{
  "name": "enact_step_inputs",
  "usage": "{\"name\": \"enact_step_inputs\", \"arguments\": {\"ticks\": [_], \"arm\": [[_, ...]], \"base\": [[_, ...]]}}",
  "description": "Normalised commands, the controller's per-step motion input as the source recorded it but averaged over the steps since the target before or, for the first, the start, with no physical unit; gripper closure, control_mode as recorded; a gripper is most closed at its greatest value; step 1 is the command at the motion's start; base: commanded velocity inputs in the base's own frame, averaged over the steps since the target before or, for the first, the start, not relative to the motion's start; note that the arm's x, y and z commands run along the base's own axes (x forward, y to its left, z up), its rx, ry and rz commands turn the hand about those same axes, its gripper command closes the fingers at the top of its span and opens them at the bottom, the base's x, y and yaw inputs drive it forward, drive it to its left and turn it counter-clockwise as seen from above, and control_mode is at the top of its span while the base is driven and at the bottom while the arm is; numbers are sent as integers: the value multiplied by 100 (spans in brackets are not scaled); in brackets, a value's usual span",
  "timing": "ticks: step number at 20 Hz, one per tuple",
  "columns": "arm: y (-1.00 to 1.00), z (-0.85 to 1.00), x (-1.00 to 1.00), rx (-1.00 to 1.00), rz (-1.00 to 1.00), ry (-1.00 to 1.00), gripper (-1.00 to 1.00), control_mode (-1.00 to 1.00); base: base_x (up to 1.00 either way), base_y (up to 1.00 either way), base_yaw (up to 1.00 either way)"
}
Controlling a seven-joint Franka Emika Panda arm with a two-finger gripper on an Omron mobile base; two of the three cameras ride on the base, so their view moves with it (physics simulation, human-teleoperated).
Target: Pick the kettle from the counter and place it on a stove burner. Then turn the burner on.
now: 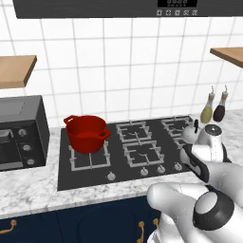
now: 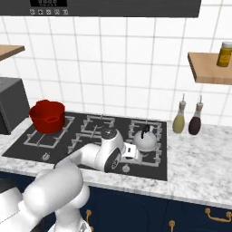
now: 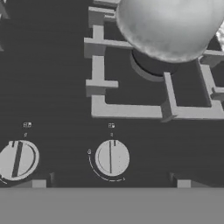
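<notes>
One kettle (image 2: pixel 146 141) on the stove burner (image 3: pixel 151 87); two knobs (image 3: pixel 112 158) below

I am seeing tiny white marks above two stove knobs (image 3: pixel 112 158) and a hood display (image 1: pixel 177 3), none of them legible.

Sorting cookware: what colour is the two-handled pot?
Red; the pot shows best in the left base view.

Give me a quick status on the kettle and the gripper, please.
Kettle set on front right stove burner. Gripper low over the knobs, jaws unclear. Centre knob straight ahead, nothing between.
</notes>
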Motion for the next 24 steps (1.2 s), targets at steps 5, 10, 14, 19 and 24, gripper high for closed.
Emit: {"name": "enact_step_inputs", "arguments": {"ticks": [5, 10, 14, 19, 24], "arm": [[-13, -28, 0, -1, -2, 12, -100, -100], [0, -26, 0, 0, 0, 12, -100, -100], [1, -12, 1, 0, 0, 0, -100, -100], [0, -17, 10, 0, -1, -1, 100, -100], [0, -20, 7, -1, -1, -11, 100, -100]], "base": [[0, 0, 0], [0, 0, 0], [0, 0, 0], [0, 0, 0], [0, 0, 0]]}}
